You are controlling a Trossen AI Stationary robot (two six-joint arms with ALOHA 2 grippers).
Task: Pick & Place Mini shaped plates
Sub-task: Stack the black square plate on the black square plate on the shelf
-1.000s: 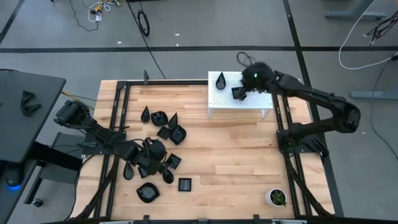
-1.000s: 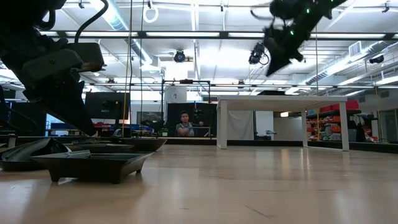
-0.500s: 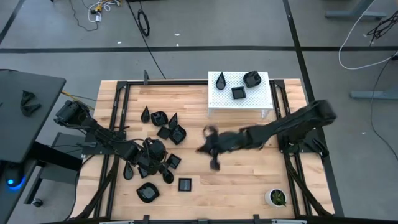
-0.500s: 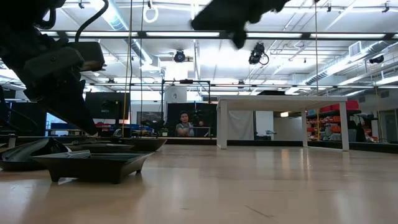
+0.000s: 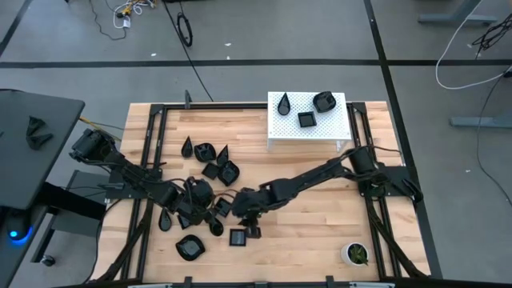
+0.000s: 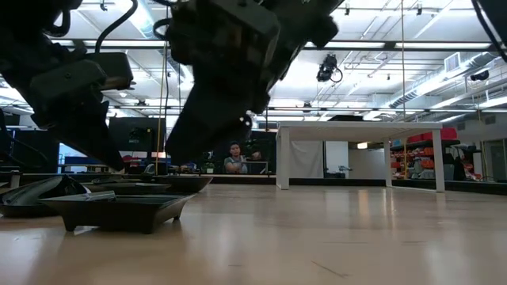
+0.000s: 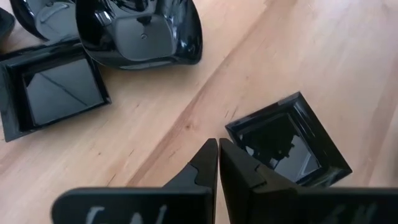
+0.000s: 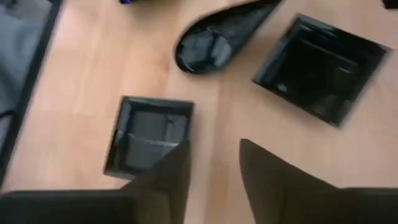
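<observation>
The right gripper [image 8: 211, 162] has its jaws standing apart and holding nothing, poised over the bare wood between 2 square plates: one [image 8: 149, 138] lies just beside one jaw, the other [image 8: 320, 65] farther off, with a teardrop plate [image 8: 214, 40] beyond them. Seen from above, this gripper [image 5: 250, 214] sits at the near edge of the pile of mini shaped plates [image 5: 210, 172], well apart from the white perforated stand [image 5: 308, 138], which already carries 3 plates [image 5: 306, 119]. So the step in hand looks like reaching for the next plate to carry to the stand. The next move likely calls for shifting sideways until a rim of the nearer square plate sits between the jaws, then lowering and closing; the glossy rim may slip. The left gripper [image 7: 217, 163], jaws pressed together and empty, waits low inside the same pile, beside another square plate [image 7: 289, 140].
</observation>
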